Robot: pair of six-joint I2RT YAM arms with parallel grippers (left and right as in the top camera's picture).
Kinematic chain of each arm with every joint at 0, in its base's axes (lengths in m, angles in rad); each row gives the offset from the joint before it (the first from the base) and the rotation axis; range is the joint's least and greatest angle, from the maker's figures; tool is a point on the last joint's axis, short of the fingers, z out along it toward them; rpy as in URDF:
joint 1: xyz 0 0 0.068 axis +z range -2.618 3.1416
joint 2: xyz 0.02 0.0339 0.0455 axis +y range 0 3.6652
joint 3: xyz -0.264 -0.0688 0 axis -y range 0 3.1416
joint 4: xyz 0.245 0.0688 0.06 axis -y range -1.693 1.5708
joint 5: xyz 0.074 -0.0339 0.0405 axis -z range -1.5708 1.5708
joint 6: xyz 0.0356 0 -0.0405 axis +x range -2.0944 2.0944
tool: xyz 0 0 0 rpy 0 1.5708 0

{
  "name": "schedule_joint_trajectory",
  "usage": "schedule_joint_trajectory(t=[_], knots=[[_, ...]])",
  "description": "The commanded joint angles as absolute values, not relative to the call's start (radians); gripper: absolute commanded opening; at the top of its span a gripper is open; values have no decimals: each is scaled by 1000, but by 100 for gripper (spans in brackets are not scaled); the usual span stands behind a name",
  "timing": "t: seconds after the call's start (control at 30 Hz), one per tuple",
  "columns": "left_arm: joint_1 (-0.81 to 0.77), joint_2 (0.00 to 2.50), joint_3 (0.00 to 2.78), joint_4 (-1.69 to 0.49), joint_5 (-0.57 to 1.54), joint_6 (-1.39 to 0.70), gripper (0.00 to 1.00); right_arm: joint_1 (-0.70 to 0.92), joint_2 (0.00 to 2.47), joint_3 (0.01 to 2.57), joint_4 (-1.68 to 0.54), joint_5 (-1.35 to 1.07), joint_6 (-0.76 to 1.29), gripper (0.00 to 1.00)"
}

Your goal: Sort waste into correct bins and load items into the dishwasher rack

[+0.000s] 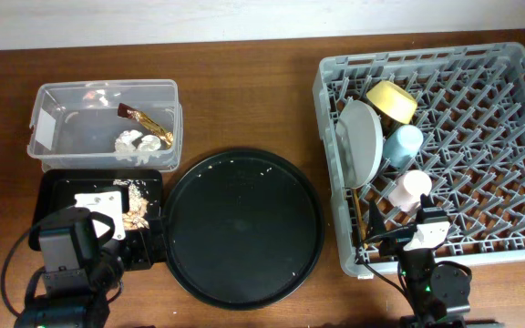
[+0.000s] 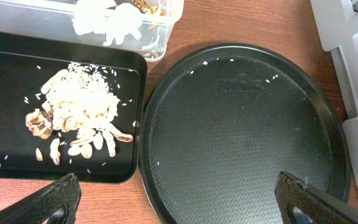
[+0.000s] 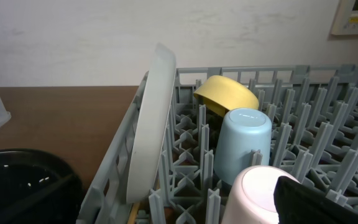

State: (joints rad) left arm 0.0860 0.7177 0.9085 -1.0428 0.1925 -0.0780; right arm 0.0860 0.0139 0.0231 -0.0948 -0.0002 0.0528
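Overhead
Rack [image 1: 481, 55]: right side of the table, largest thing there.
Plate [image 1: 363, 141]: on edge along the rack's left wall.
Bowl [image 1: 392, 100]: yellow, tipped, at the plate's far end.
Blue cup [image 1: 404, 144]: just beside the plate, with the pink cup [image 1: 410, 189] nearer me.
Chopsticks [image 1: 362, 217]: thin brown line by the rack's left wall, below the plate.
Box [image 1: 62, 114]: clear, far left, holding tissue [image 1: 135, 144] and the wrapper [image 1: 147, 121].
Black tray [image 1: 57, 187]: touching the box's near side, with scraps [image 1: 135, 205] on it.
Round tray [image 1: 240, 228]: between black tray and rack.
Right gripper [image 1: 404, 232]: at the rack's near wall; its fingers are spread wide.

Left wrist
Left gripper [image 2: 178, 186]: spread wide, holding nothing, over the near rims of both trays.
Scraps: heaped with rice on the black tray.

Right wrist
Fingers [image 3: 309, 202]: two dark tips showing, one in front of the pink cup.
Plate: upright between pegs; the blue cup stands mouth down.
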Motion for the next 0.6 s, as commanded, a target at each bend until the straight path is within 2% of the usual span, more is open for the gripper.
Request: schedule_joint_trajectory(t=[0.0,0.33,0.47,0.57], knots=[[81,714,905,-1041,206,-63,99,91,3,10,-89,12,60,99],[81,664,895,-1037,176,-62,99,91,3,10,-89,12,60,99],[7,496,704,-842,101,-62,99,91,3,10,-89,12,60,99],[-31,294,454,-607,78,-62,99,91,3,10,-89,12,60,99]])
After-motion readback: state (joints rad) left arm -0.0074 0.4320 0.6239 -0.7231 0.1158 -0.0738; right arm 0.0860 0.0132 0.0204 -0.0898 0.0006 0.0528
